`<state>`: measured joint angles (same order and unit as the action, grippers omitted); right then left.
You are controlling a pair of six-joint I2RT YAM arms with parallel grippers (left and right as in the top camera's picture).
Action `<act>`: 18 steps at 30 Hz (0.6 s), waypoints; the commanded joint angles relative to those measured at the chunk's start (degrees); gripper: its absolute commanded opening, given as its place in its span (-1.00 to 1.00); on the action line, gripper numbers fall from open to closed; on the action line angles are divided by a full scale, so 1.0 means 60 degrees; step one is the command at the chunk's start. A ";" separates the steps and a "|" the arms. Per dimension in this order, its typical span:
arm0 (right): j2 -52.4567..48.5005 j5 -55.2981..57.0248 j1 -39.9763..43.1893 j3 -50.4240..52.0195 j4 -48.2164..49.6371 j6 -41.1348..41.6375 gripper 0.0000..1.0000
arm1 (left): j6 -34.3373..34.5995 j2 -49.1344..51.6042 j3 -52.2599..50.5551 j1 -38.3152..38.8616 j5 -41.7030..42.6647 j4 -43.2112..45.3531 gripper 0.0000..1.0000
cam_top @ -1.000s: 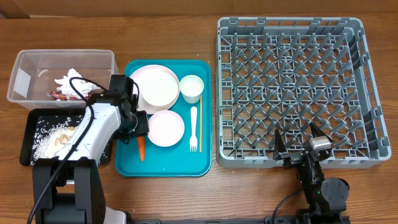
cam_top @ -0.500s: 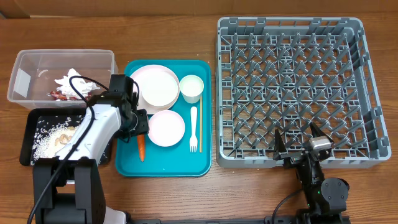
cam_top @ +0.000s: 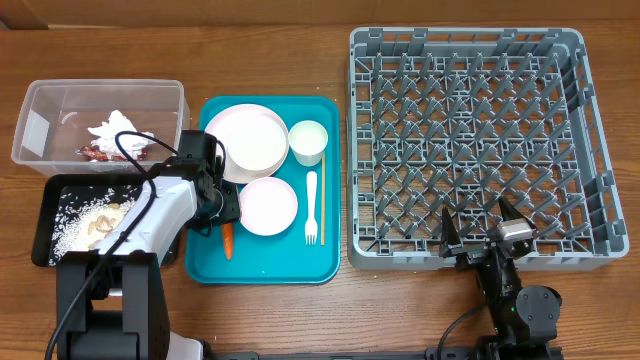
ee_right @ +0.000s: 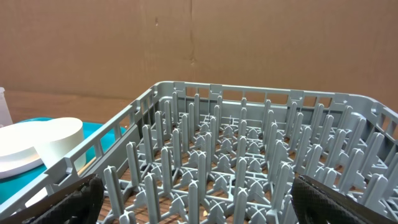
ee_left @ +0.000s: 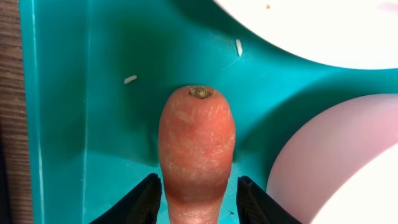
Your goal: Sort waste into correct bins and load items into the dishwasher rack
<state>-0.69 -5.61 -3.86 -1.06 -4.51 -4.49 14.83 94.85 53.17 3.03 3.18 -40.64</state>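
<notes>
A small orange carrot (ee_left: 196, 149) lies on the teal tray (ee_left: 87, 124), its stem end pointing away from the left wrist camera. My left gripper (ee_left: 199, 186) is open, with one black finger on each side of the carrot's body and a thin gap on both sides. From overhead the carrot (cam_top: 228, 242) pokes out below the left gripper (cam_top: 226, 212), just left of the pink plate (cam_top: 268, 206). My right gripper (cam_top: 482, 230) stands wide open at the near edge of the grey dishwasher rack (cam_top: 465, 130), holding nothing.
The clear tub (cam_top: 100, 84) holds a red wrapper (cam_top: 95, 152) and a white napkin (cam_top: 115, 127). The black tray (cam_top: 45, 225) holds rice and scraps (cam_top: 100, 222). On the teal tray are a large white plate (cam_top: 250, 138), cup (cam_top: 308, 142), fork (cam_top: 311, 205) and chopstick (cam_top: 322, 205).
My left gripper has lowered slightly toward the table, over the carrot's thick end. The carrot and the right arm have not moved.
</notes>
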 commanded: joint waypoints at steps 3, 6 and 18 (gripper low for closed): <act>0.0058 -0.0007 -0.0044 0.0098 0.0044 0.0022 1.00 | 0.0036 0.0069 -0.0149 0.0069 -0.0102 0.0102 -0.15; 0.0058 -0.0007 -0.0044 0.0098 0.0044 0.0022 1.00 | 0.0036 0.0069 -0.0262 0.0069 -0.0102 0.0222 -0.20; 0.0058 -0.0007 -0.0044 0.0098 0.0044 0.0025 1.00 | 0.0036 0.0069 -0.0623 0.0066 -0.0102 0.0619 0.10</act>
<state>-0.69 -5.58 -3.84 -1.06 -4.51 -4.51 14.92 94.85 50.17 3.03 3.18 -37.39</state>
